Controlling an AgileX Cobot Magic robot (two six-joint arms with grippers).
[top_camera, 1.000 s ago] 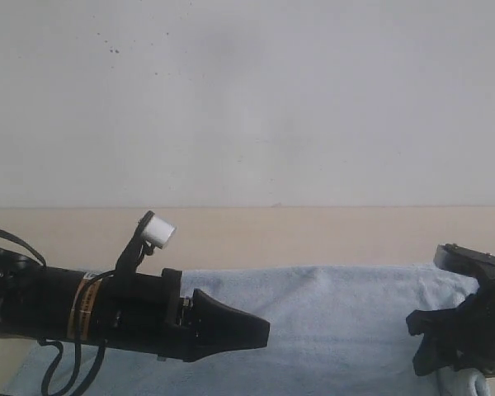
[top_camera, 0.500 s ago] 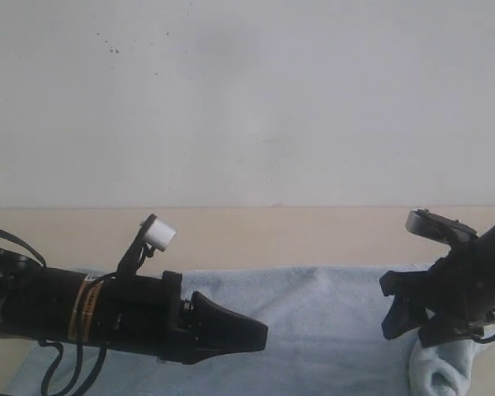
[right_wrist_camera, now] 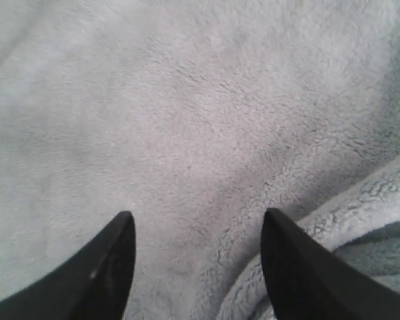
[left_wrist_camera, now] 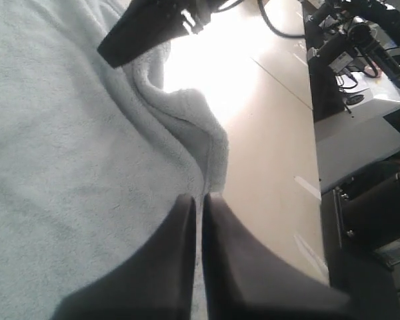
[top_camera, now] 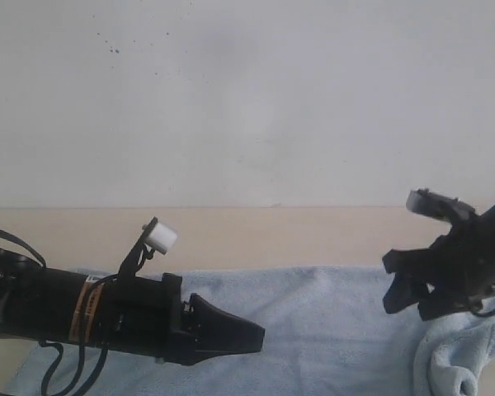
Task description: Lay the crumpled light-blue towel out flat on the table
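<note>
The light-blue towel [top_camera: 330,330] lies spread across the beige table [top_camera: 272,235], mostly flat. Its right end is bunched into a thick folded lump [top_camera: 460,363]. My left gripper [top_camera: 256,337] points right over the towel's left half, shut with nothing between its jaws. In the left wrist view its tips [left_wrist_camera: 199,198] hover over the towel [left_wrist_camera: 67,147] near a rolled hem edge [left_wrist_camera: 193,127]. My right gripper [top_camera: 393,285] hangs open above the towel's right part, beside the lump. The right wrist view shows its jaws [right_wrist_camera: 199,220] wide apart over the terry surface [right_wrist_camera: 187,100], a fold [right_wrist_camera: 360,220] beside one finger.
A white wall [top_camera: 247,99] rises behind the table's far edge. In the left wrist view, bare tabletop [left_wrist_camera: 267,147] runs beside the towel to the table's edge, with dark equipment [left_wrist_camera: 360,40] and a grey stand [left_wrist_camera: 360,147] beyond it.
My right gripper has risen and drawn left from the towel's right end, and a folded lump of towel now shows below it. The left arm has barely moved.
</note>
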